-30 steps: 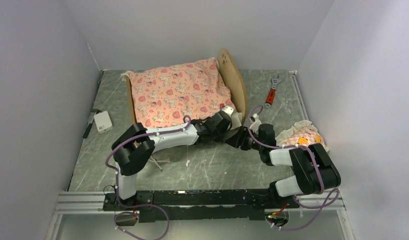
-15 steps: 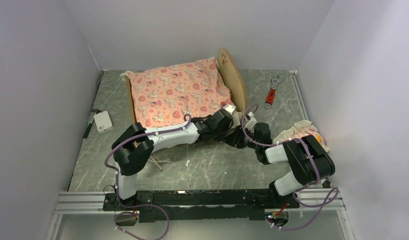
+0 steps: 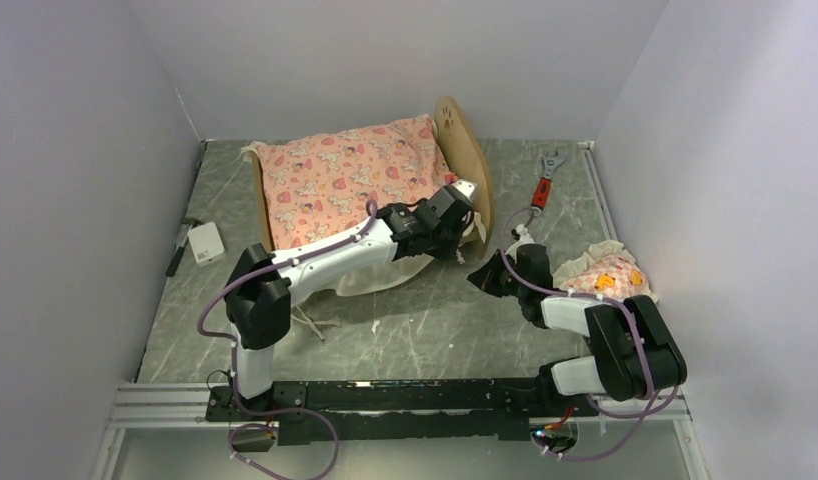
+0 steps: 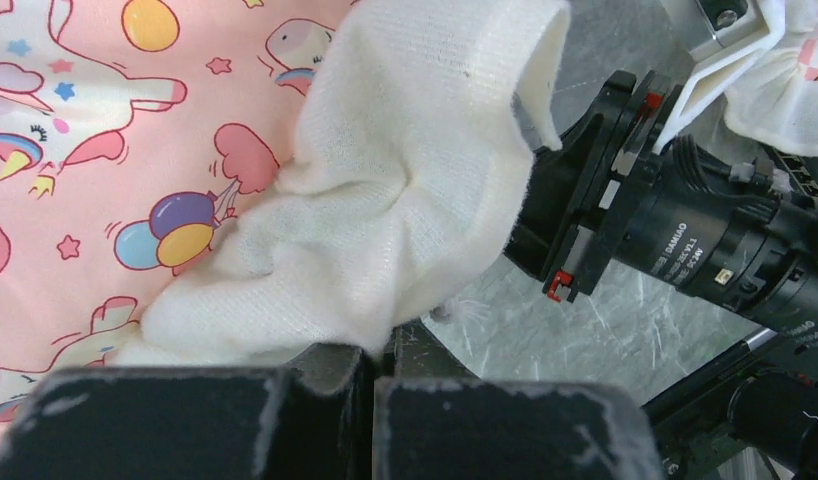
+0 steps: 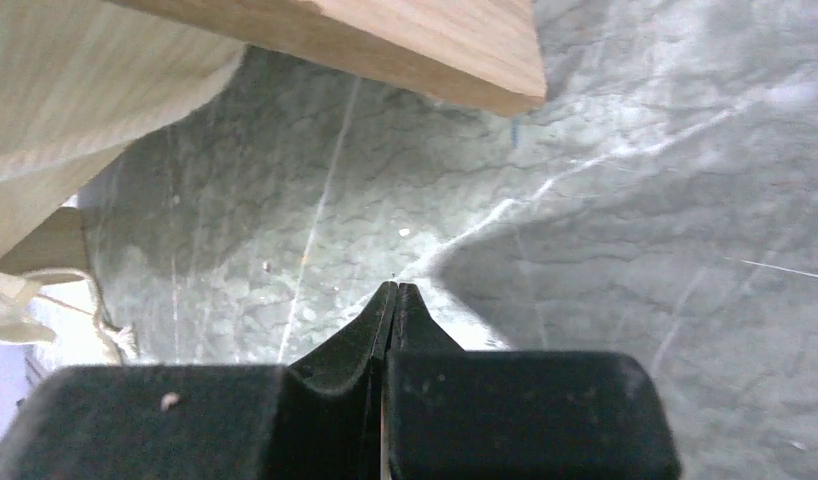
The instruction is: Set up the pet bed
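And there's the small light-wood pet bed (image 3: 470,160), sitting level toward the far edge of the grey marbled table (image 3: 425,320), roughly midway between its left and right edges. The rounded headboard (image 3: 457,135) with its paw-print cutout stands tall at the right end, and the low footboard (image 3: 261,200) closes off the left end. A pink cartoon-print mattress (image 3: 345,185) lies across everything between them, hiding the base.

Both the left arm (image 3: 320,262) and the right arm (image 3: 570,312) have glossy white link shells between bulky black joint housings. Thin lilac cables (image 3: 200,322) run along them, held by white clips. The right gripper (image 5: 393,292) has matte black wedge-shaped fingers; its black cylindrical wrist motor (image 4: 685,240) bears white lettering and a small red tab (image 4: 557,287)
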Robot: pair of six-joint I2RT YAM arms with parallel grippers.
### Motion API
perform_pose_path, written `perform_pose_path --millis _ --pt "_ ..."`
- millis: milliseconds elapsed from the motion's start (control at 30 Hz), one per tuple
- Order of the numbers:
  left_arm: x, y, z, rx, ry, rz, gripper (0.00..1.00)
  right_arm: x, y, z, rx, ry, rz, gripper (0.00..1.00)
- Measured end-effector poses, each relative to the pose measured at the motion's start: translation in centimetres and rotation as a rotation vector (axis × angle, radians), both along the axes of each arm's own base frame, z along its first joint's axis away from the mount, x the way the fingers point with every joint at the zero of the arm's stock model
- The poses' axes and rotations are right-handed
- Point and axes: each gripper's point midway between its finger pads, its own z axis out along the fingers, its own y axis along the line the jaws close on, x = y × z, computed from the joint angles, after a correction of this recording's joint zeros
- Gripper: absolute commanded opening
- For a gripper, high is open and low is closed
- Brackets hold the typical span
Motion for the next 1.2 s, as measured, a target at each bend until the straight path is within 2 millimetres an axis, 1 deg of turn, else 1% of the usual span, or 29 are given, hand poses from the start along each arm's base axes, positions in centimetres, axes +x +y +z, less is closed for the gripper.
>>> perform_pose_path --millis 33,67,167,267,367,467,533,667,733,800,867,900,967,1000,1033,1200 --pt "0.0 0.1 0.2 0.001 0.001 0.001 0.00 0.0 -0.2 -0.1 -0.007 0.007 -0.007 0.00" --pt "0.0 0.1 0.3 0.004 0.004 0.001 0.00 0.0 -0.4 -0.2 -0.013 0.013 -0.011 0.03" --pt "-0.4 0.1 -0.3 0.015 0.027 -0.010 0.00 -0.4 -0.3 -0.1 -0.011 0.012 0.014 0.16" --pt "-0.7 -0.1 -1.7 0.028 0.061 -0.021 0.00 -0.9 0.2 1.4 0.010 -0.046 0.059 0.32" --pt "-1.0 -0.4 -3.3 0.045 0.094 -0.028 0.00 -1.6 0.7 3.1 0.030 -0.124 0.108 0.44" --pt "-1.2 -0.5 -4.3 0.056 0.115 -0.033 0.00 -2.0 1.2 4.8 0.051 -0.200 0.156 0.52" --pt "-1.3 -0.5 -4.5 0.058 0.121 -0.035 0.00 -2.3 1.5 5.6 0.063 -0.238 0.187 0.55" --pt "-1.2 -0.7 -4.4 0.047 0.120 -0.039 0.00 -2.8 2.3 6.5 0.085 -0.286 0.245 0.57" --pt "-1.3 -0.8 -4.3 0.045 0.121 -0.040 0.00 -2.9 2.6 6.7 0.090 -0.299 0.264 0.56" --pt "-1.2 -1.0 -4.3 0.035 0.121 -0.037 0.00 -2.9 2.9 6.7 0.094 -0.304 0.275 0.53" --pt "-1.3 -1.1 -4.3 0.027 0.127 -0.035 0.00 -2.8 3.0 6.4 0.096 -0.297 0.282 0.45" --pt "-1.4 -1.1 -4.3 0.025 0.131 -0.036 0.00 -2.8 3.1 6.1 0.096 -0.290 0.282 0.35" --pt "-1.5 -1.1 -4.5 0.024 0.138 -0.039 0.00 -2.6 3.1 5.7 0.094 -0.282 0.281 0.12" --pt "-1.6 -1.1 -4.7 0.023 0.142 -0.041 0.00 -2.6 3.1 5.5 0.092 -0.280 0.281 0.02" --pt "-1.7 -1.1 -4.9 0.024 0.148 -0.042 0.00 -2.4 3.1 5.3 0.091 -0.274 0.274 0.00" --pt "-2.2 -0.8 -5.6 0.030 0.167 -0.051 0.00 -1.8 2.6 5.1 0.073 -0.273 0.231 0.00"
